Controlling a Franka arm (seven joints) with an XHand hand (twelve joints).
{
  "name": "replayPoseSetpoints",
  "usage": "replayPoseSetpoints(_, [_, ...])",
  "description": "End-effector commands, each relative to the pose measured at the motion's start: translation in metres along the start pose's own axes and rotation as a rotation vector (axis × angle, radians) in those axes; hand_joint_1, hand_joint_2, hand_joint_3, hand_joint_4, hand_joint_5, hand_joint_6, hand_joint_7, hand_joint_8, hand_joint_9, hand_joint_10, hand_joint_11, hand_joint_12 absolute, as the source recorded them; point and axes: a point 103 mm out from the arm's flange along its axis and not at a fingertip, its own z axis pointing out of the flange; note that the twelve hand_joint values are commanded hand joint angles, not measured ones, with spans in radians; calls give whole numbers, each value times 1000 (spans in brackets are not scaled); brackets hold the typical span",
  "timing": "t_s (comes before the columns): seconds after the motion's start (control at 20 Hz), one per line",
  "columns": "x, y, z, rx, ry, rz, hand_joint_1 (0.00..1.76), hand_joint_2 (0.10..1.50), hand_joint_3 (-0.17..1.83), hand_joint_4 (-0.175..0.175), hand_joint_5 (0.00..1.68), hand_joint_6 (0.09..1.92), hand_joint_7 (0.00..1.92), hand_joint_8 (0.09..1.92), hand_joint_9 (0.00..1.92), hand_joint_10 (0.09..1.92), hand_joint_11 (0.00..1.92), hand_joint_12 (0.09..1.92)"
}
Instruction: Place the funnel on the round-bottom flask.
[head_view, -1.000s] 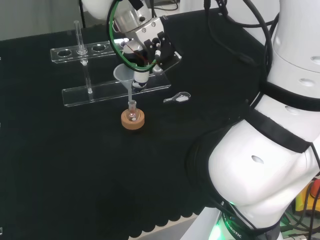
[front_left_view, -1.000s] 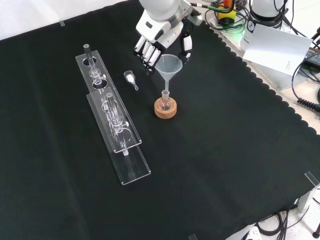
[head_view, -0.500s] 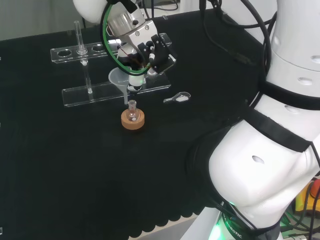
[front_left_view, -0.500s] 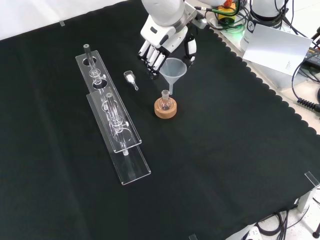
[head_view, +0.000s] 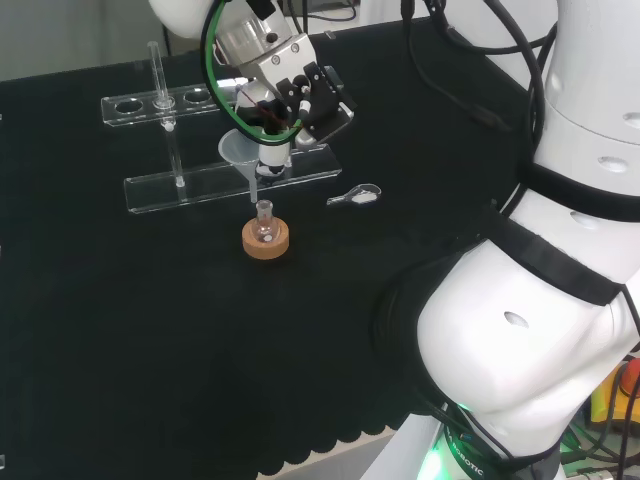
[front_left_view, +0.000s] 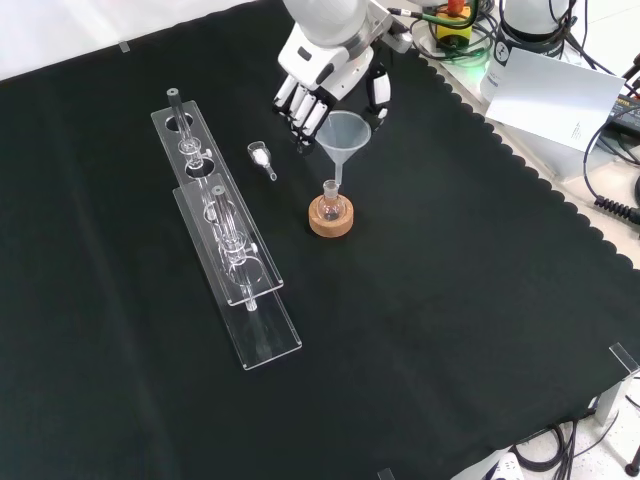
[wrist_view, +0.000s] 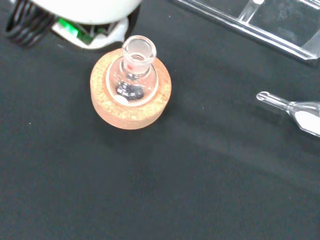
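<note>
Robot hand (front_left_view: 325, 75) holding a clear funnel (front_left_view: 343, 135) above a small flask (front_left_view: 331, 200).
The fingers (front_left_view: 303, 108) are curled, pinching the funnel's cone at its rim. Below the fingers, the funnel's stem hangs just over the flask's open neck. The flask sits upright in a cork ring (front_left_view: 331, 217) on the black counter (front_left_view: 450, 300).

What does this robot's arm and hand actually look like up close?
The arm is made of big rounded glossy white links with black bands at the joints and black cables trailing behind. The hand has a white shell with black-and-white fingers, and a green cable loops around the wrist.
</note>
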Motion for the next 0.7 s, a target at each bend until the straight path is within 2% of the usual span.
replayPoseSetpoints(0.05, [-6, -1, 4, 8, 6, 6, 961, 686, 782, 4, 476, 975, 384, 726, 614, 578, 248, 1350])
replayPoseSetpoints(0.7, [-6, 3, 9, 17, 12, 5, 961, 686, 784, 5, 477, 977, 386, 727, 617, 579, 250, 1350])
